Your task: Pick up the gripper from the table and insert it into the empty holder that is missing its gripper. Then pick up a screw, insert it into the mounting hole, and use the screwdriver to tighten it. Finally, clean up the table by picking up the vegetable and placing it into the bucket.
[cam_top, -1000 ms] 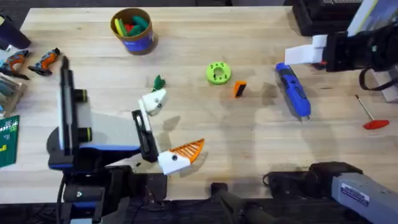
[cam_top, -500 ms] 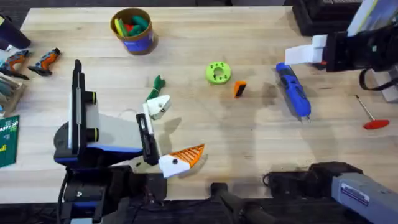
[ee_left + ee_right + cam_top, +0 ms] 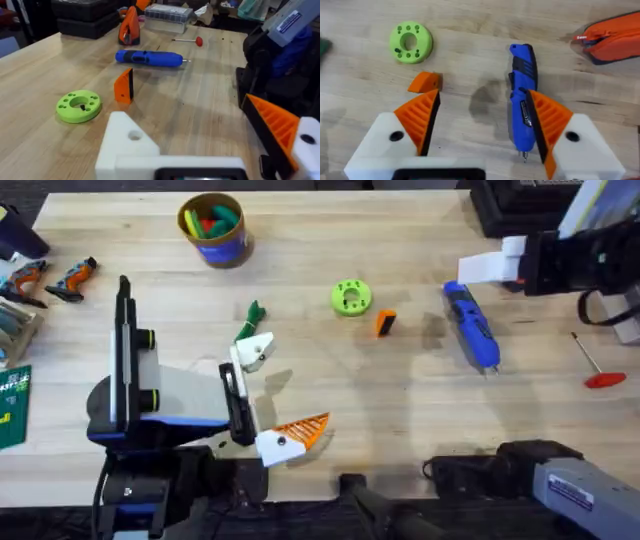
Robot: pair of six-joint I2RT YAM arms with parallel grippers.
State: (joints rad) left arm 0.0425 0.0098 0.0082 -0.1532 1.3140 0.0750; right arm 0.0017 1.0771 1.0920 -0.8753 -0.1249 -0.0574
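The left gripper (image 3: 265, 395) at lower left of the overhead view gapes wide and holds nothing; its empty holder (image 3: 250, 348) is clear of the vegetable (image 3: 250, 320). The right gripper (image 3: 482, 125) is also wide and empty above the screwdriver (image 3: 471, 325), centre-right. An orange piece (image 3: 385, 323) lies mid-table beside the green disc (image 3: 351, 297), the bucket (image 3: 212, 227) at upper left.

pale wooden table (image 3: 400, 410), black cases (image 3: 85, 17) along its edge
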